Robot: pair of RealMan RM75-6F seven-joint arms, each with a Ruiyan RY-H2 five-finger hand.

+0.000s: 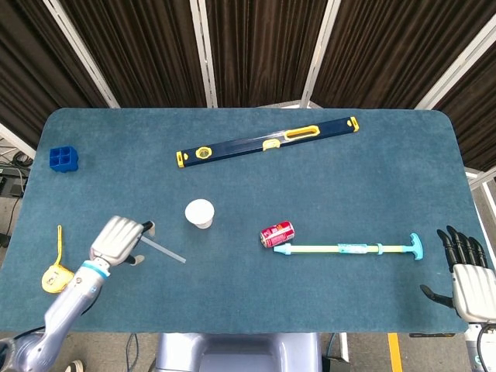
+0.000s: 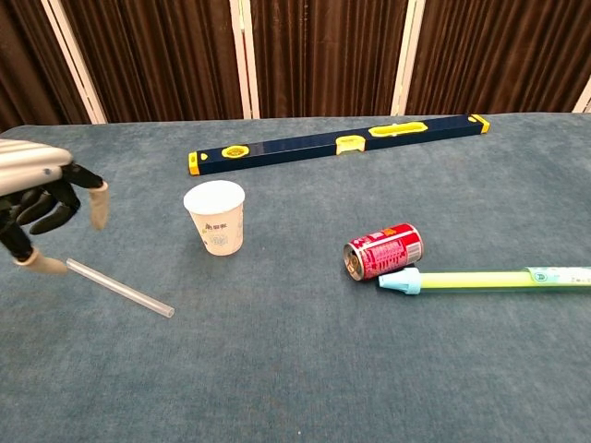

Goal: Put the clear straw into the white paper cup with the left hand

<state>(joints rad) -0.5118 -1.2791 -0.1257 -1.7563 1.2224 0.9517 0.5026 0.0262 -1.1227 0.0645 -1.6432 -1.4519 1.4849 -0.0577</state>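
Left hand (image 1: 118,239): silver-grey metallic back shell, rounded. Chest view: black fingers (image 2: 55,218) with pale beige tips. Wrist: thin cyan-blue ring, then white band. Left forearm (image 1: 68,298): smooth grey-silver tube, thicker toward near edge.

Right hand (image 1: 467,273): white-silver boxy back plate, black fingers (image 1: 460,243) ridged like segments, black thumb off left side. Below it, glimpse of cyan ring and grey wrist at frame edge. No markings legible on either hand.
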